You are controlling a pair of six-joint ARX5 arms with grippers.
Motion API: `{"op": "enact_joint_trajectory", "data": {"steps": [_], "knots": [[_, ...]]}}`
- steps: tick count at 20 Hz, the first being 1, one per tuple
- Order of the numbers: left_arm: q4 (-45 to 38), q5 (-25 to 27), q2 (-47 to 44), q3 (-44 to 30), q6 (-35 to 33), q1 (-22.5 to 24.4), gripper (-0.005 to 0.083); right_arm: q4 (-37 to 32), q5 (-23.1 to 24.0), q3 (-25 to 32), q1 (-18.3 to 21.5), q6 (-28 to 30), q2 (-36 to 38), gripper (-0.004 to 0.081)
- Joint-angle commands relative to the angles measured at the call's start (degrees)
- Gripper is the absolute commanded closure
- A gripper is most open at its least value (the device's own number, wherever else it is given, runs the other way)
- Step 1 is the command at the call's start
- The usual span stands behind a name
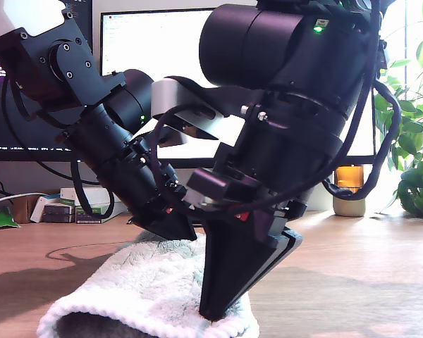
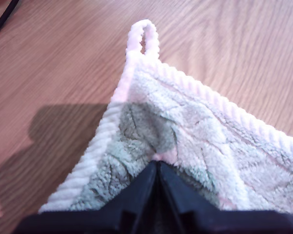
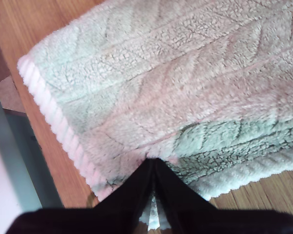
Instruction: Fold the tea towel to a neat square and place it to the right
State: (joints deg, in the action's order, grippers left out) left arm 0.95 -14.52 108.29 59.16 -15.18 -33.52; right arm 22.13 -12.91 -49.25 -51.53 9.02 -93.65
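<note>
The tea towel [image 1: 148, 282] is a fluffy pale plush cloth with a ribbed corded hem. It lies doubled over on the wooden table, near the exterior view's bottom edge. My first gripper [image 2: 157, 168] is shut, its tips pinching the tea towel [image 2: 185, 131] close to a corner with a hanging loop [image 2: 145, 36]. My second gripper [image 3: 154, 165] is shut on the tea towel [image 3: 176, 83] where an upper layer overlaps a lower one by the hem. In the exterior view, one arm's black gripper [image 1: 215, 310] points down onto the hem and the other arm's gripper [image 1: 175, 229] sits behind it. I cannot tell which is which.
A monitor [image 1: 155, 49] stands behind the arms. Small boxes [image 1: 74, 205] lie at the exterior view's left. An amber jar [image 1: 349, 189] and a leafy plant [image 1: 417, 141] are at its right. The table edge [image 3: 36, 161] runs close beside the towel in the second wrist view.
</note>
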Motion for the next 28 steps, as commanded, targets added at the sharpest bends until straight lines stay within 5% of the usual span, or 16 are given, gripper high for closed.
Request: {"op": "enact_joint_trajectory", "data": {"steps": [1, 12, 28], "knots": [[0.8, 0.7, 2.7, -0.3, 0.2, 0.4, 0.0795, -0.4, 0.0, 1.4, -0.4, 0.2, -0.5, 0.0782], [2.7, 5.3, 2.5, 2.3, -2.0, 1.7, 0.0795, 0.0, 0.0, 1.4, -0.6, 1.3, -0.5, 0.0782], [13.6, 0.5, -10.9, 3.3, -2.9, 1.7, 0.0795, -3.0, 3.1, 1.4, -0.1, 1.5, 7.2, 0.0782]]}}
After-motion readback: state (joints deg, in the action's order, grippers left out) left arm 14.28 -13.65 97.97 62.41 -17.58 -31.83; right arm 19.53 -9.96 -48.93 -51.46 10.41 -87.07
